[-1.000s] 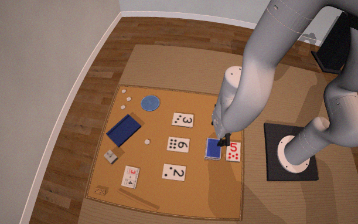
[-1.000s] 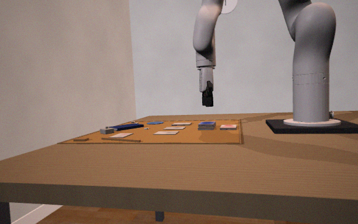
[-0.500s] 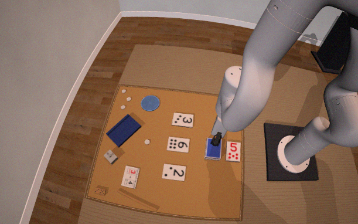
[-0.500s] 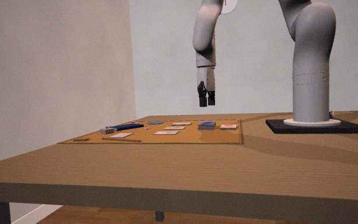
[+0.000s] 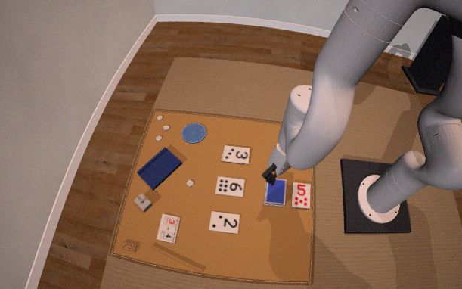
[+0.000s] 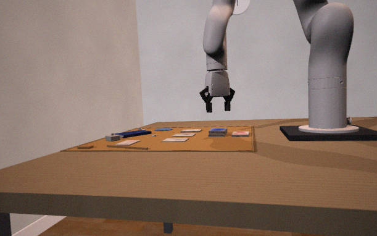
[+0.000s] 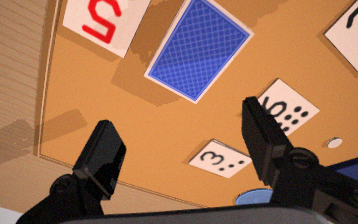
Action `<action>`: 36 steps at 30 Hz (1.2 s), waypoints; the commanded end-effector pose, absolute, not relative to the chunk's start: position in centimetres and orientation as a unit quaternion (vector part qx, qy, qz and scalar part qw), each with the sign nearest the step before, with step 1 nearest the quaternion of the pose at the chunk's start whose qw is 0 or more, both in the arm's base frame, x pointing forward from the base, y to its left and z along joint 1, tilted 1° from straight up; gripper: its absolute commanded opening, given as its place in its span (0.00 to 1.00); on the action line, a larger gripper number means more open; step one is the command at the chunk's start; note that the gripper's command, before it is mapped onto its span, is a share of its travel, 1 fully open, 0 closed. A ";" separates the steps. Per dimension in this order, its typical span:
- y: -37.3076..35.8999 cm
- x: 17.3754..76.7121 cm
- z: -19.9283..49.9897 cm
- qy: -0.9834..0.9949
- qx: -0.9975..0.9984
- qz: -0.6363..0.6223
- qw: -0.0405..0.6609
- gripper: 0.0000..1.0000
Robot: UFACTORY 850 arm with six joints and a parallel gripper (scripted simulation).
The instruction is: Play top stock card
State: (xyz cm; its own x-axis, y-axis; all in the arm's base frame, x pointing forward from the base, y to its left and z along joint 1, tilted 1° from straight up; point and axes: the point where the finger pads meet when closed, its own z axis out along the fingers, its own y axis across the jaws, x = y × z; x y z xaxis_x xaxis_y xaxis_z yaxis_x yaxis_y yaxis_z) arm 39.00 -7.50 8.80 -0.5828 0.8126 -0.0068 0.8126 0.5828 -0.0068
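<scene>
The face-down stock (image 5: 276,192) (image 6: 218,131) (image 7: 198,48), a blue-backed stack, lies on the orange card cloth (image 5: 262,234) (image 6: 201,143) (image 7: 155,130). Right beside it lies the face-up red 5 (image 5: 301,195) (image 6: 240,133) (image 7: 105,20). Three piles show a black 3 (image 5: 236,154) (image 7: 221,158), a black 6 (image 5: 230,186) (image 7: 286,111) and a black 2 (image 5: 224,222) (image 7: 356,32). My gripper (image 5: 269,175) (image 6: 218,106) (image 7: 177,125) is open and empty. It hangs well above the stock.
A dark blue box (image 5: 159,167) (image 6: 133,133), a blue disc (image 5: 193,132) (image 6: 163,129), several small white counters (image 5: 190,183), a grey block (image 5: 143,202) (image 6: 112,138), a red 3–4 card (image 5: 168,228), a small flat brown block and a wooden stick (image 5: 181,261) lie on the cloth's left and front parts.
</scene>
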 end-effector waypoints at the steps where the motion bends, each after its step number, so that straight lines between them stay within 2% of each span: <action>1: -7.5 39.1 8.8 0.860 0.511 -0.004 0.002 1.00; 17: -7.5 39.1 8.9 0.691 0.723 -0.003 0.003 1.00; 30: -7.5 39.1 8.9 0.656 0.755 -0.003 0.004 1.00; 31: -7.5 39.1 8.9 0.656 0.755 -0.003 0.004 0.86; 36: -7.5 39.1 8.7 0.656 0.755 -0.003 0.004 0.86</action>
State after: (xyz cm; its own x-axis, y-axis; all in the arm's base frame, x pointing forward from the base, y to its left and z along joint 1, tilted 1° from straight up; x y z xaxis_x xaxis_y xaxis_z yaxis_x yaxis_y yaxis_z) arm 39.01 -7.54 8.77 0.1388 0.9903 -0.0093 0.9903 -0.1388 0.0002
